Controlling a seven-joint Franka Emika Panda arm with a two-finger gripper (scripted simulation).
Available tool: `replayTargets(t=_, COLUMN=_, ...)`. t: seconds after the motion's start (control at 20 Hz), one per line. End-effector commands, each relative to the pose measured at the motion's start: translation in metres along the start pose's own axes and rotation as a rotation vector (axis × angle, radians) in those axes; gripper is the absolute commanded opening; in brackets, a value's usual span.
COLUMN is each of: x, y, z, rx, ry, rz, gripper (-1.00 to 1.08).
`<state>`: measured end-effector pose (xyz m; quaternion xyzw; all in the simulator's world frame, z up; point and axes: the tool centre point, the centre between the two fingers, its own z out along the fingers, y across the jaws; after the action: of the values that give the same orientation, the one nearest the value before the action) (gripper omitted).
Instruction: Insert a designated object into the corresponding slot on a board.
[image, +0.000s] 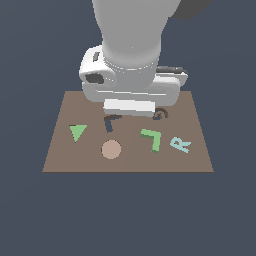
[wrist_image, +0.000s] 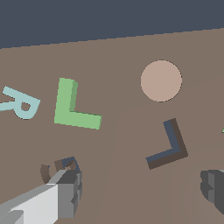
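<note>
The light-green L-shaped block (image: 152, 138) lies flat on the brown board (image: 65, 160), toward the exterior view's right; it also shows in the wrist view (wrist_image: 72, 109). The dark navy L-shaped slot (image: 110, 121) is near the board's middle and stands empty in the wrist view (wrist_image: 170, 146). My gripper (wrist_image: 140, 192) is open and holds nothing. It hovers above the board's far part, with one finger (wrist_image: 65, 194) over the spiral mark and the other finger (wrist_image: 214, 190) beyond the slot. In the exterior view the white hand (image: 130, 90) hides the fingertips.
A green triangle (image: 77, 132) lies at the exterior view's left, a tan disc (image: 111, 149) in front of the slot, a pale blue letter R (image: 180, 144) at the right. A dark spiral G-shaped mark (image: 161, 114) sits partly under the hand. Dark floor surrounds the board.
</note>
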<state>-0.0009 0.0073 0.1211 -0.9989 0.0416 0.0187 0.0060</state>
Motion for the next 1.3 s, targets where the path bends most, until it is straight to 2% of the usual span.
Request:
replayTargets(t=0.0, x=0.007, y=-0.011, z=0.011, rx=-0.001, ry=0.005, rz=0.021, gripper=1.00)
replayTargets(t=0.6, x=0.047, y=-0.056, z=0.061, rx=-0.007, ry=0.034, rz=0.125, gripper=1.00)
replayTargets(t=1.25, x=0.057, y=-0.063, z=0.070, rx=-0.008, ry=0.039, rz=0.145, gripper=1.00)
